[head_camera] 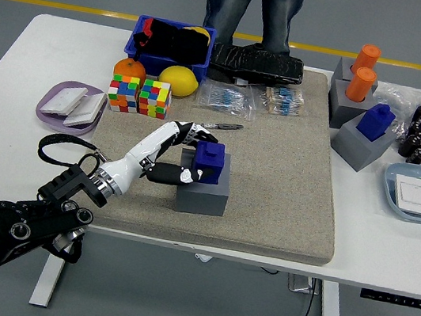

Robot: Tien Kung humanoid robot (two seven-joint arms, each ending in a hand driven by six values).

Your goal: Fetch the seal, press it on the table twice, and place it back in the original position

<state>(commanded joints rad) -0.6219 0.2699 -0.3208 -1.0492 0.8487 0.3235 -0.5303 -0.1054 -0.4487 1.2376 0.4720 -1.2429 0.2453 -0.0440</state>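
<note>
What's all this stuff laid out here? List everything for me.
Seal: one, blue, in left hand, on grey base mid-mat.
Second blue seal: one, on grey block, right.
Orange cylinders: two, far right.
Puzzle cubes: two, multicoloured, left.
Orange, lemon: one each, beside blue bin.
Trays: purple left, blue right.
Mat: beige, centre.
Person's legs: far side.
Left hand: white and black, gripping seal.
</note>
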